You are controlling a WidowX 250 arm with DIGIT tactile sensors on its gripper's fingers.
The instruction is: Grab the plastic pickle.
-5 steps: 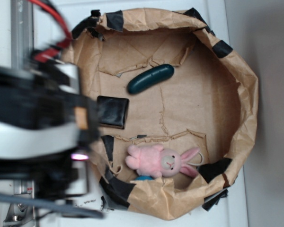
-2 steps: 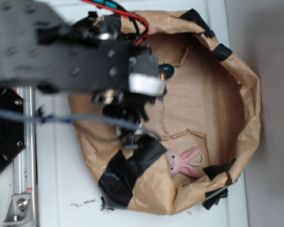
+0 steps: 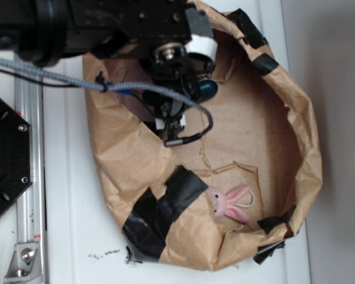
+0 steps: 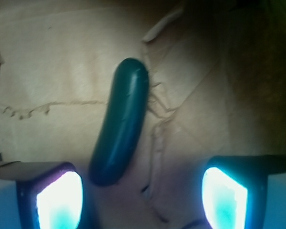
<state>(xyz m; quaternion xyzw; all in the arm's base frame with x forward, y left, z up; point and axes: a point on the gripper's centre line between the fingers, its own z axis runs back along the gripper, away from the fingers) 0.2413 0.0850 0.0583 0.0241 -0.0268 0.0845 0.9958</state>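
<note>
The glossy, dark teal, sausage-shaped plastic pickle (image 4: 120,121) lies on creased brown paper (image 4: 47,71) between the wide-spread gripper (image 4: 142,193) fingers.

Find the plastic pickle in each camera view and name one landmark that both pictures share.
Exterior: only one rounded end of the plastic pickle shows, upper middle, poking out from under the arm.
Wrist: the whole pickle lies centre-left, running from upper middle down between the open gripper fingers, nearer the left one.
Shared landmark: the torn brown paper lining under the pickle.
</note>
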